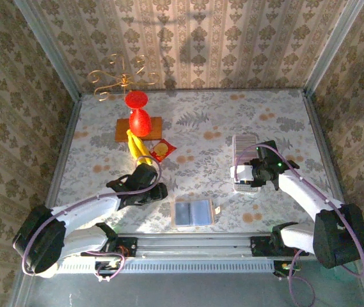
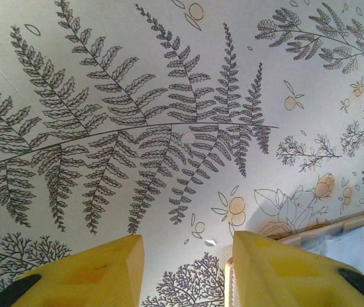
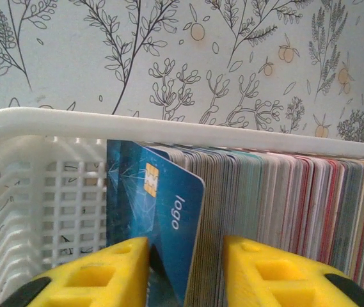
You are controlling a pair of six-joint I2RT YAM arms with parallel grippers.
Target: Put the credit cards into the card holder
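At 3 o'clock on the table, top view. Item 1: white tray, packed w/ credit cards standing on edge. Your right gripper is straddling the front blue card, jaws narrow, one each side; can't tell if they're pinching it.

Item 2: card holder, lying open flat at 6 o'clock, near the arm bases.

Item 3: left gripper, hovering at 10 o'clock of the holder, jaws partway apart, nothing btwn them.

Step in hand, by my read: you're picking a card. Next you're needing a firm pinch, a straight lift clear of the stack, then a carry to the holder's pocket.
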